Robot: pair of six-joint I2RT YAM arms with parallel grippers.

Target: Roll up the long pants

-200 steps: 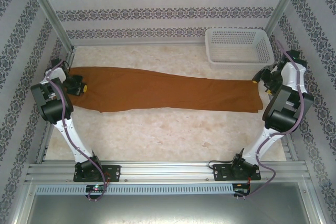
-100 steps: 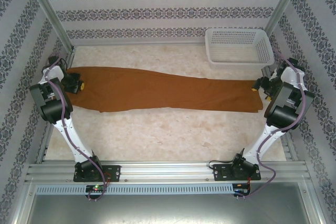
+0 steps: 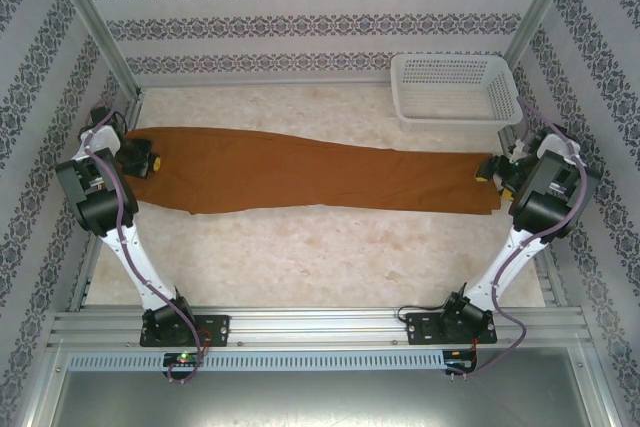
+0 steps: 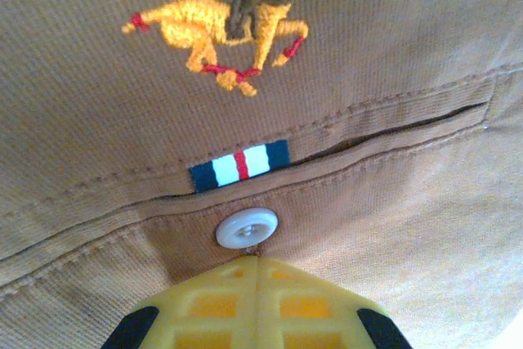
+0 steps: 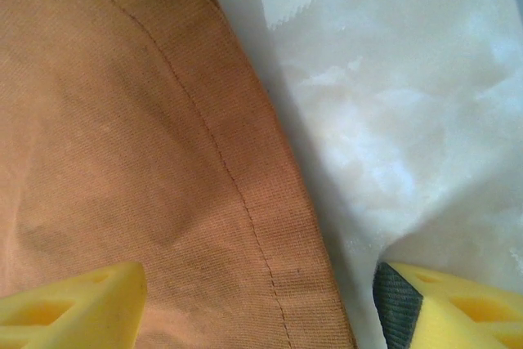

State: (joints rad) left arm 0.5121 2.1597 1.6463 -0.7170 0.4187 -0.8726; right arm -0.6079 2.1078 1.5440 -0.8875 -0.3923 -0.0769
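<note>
The long pants (image 3: 300, 175) are laid out flat across the table (image 3: 330, 257), waist end at the left and leg cuffs at the right, so there's 1 long strip to roll from an end. Nothing looks rolled yet, so this reads as the setup.

The left claw (image 3: 150, 160) sits over the waist end. From its own camera the 2 yellow tips of the left claw (image 4: 255, 271) are pressed together right by the white button (image 4: 247, 228) of the back pocket, below a striped tag (image 4: 239, 165) and a stitched horse logo (image 4: 216, 38). Clenched, but whether any cloth is pinched between them can't be told.

The right claw (image 3: 486, 169) is at the cuff end, and close up the right claw (image 5: 257, 300) is spread wide, 1 finger over the cloth and 1 over bare table, straddling the stitched hem (image 5: 221, 161). Probably lining up a grab on that edge.

A white basket (image 3: 455, 117) sits at the far right corner, near the cuffs but not touching. It shouldn't block a roll, though the right arm works close to it.
</note>
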